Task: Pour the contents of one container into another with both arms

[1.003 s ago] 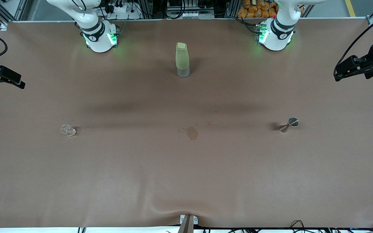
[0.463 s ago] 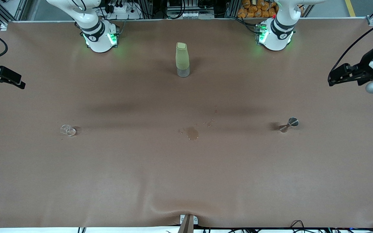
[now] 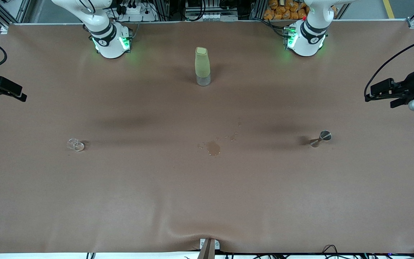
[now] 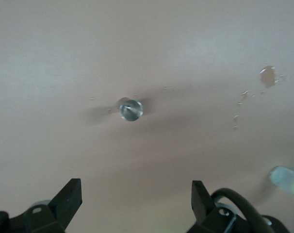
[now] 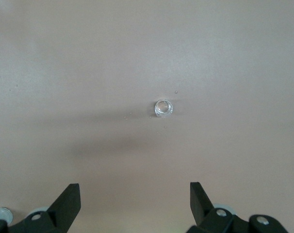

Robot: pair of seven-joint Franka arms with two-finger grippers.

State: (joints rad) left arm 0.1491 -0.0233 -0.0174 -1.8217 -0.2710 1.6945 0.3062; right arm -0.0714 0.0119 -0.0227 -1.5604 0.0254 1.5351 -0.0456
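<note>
Beside frame edges, half-cropped, seemingly empty pincers (image 3: 372, 92).

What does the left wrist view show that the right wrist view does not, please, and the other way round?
Only the left wrist view shows the metal jigger, the brown spill and a bit of the bottle's green part. Only the right wrist view shows the small clear glass. Both share the bare brown table cover and, at the frame's edge, that arm's own open fingers: the left gripper and the right gripper, each empty.
</note>
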